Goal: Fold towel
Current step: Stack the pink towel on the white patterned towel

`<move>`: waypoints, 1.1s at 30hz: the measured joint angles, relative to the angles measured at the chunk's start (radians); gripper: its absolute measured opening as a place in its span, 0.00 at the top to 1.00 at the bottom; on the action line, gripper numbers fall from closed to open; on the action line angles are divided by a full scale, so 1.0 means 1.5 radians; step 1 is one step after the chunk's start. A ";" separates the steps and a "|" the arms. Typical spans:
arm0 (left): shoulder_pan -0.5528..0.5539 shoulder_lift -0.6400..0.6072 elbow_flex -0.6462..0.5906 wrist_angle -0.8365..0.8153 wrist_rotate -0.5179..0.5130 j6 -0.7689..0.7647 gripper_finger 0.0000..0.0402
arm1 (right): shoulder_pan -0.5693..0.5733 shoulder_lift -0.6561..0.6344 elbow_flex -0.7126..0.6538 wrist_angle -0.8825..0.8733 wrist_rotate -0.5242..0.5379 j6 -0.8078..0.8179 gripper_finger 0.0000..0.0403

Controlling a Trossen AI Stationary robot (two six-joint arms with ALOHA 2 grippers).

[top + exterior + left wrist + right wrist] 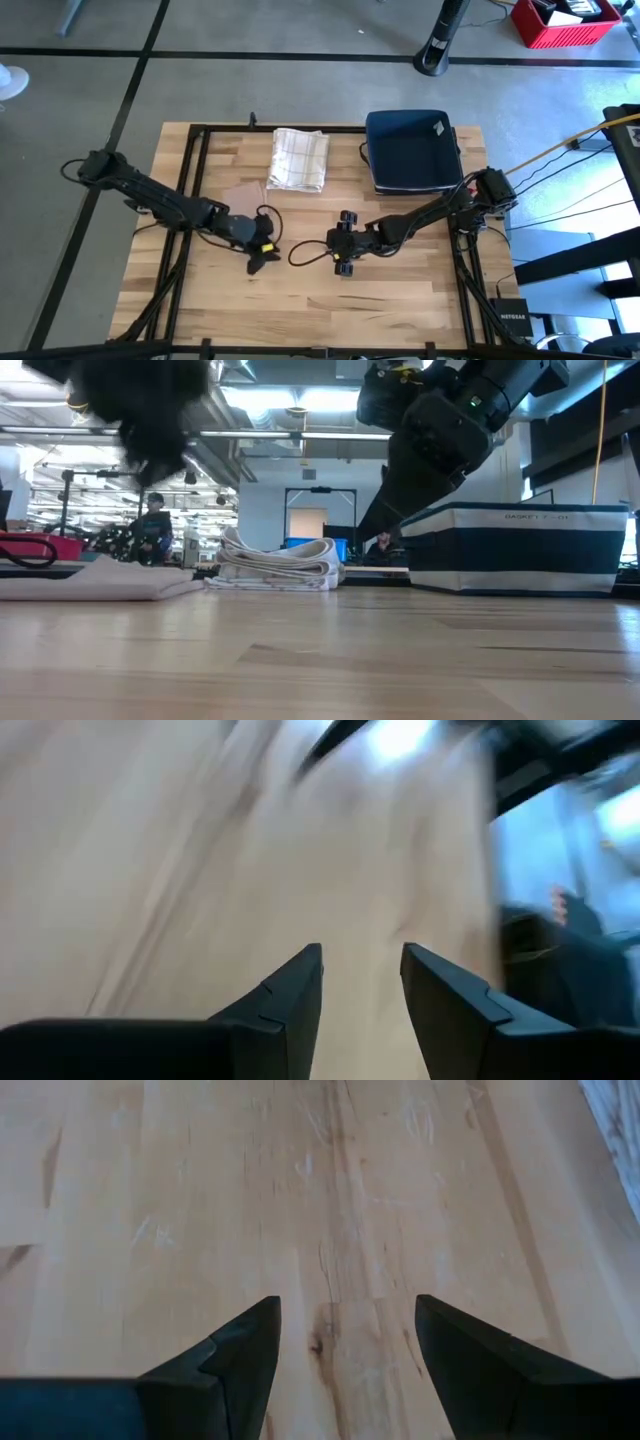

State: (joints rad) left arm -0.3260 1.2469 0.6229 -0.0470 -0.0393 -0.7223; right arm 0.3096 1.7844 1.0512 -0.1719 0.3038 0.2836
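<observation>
I found the folded towel [298, 158] lying beyond both grippers, far side of the surface [400, 290]. The left gripper [262, 250] sat slightly nearer than the right gripper [343, 262]; both fingers stood apart, holding nothing

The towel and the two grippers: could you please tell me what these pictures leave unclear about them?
- Folded towel: how many layers, too small in the high view.
- Basket: its inside, hidden by its wall in the low view.
- Left gripper: the table beyond is blurred in the left wrist view.
- Right gripper: all but an edge of the towel is out of the right wrist view.
</observation>
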 joint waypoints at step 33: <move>-0.125 0.179 0.119 -0.411 -0.194 0.096 0.51 | -0.001 0.000 0.001 -0.008 0.017 -0.020 0.42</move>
State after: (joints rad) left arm -0.5133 1.5154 0.8013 -0.6636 -0.3303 -0.5779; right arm 0.3077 1.7847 1.0519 -0.1834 0.3298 0.2535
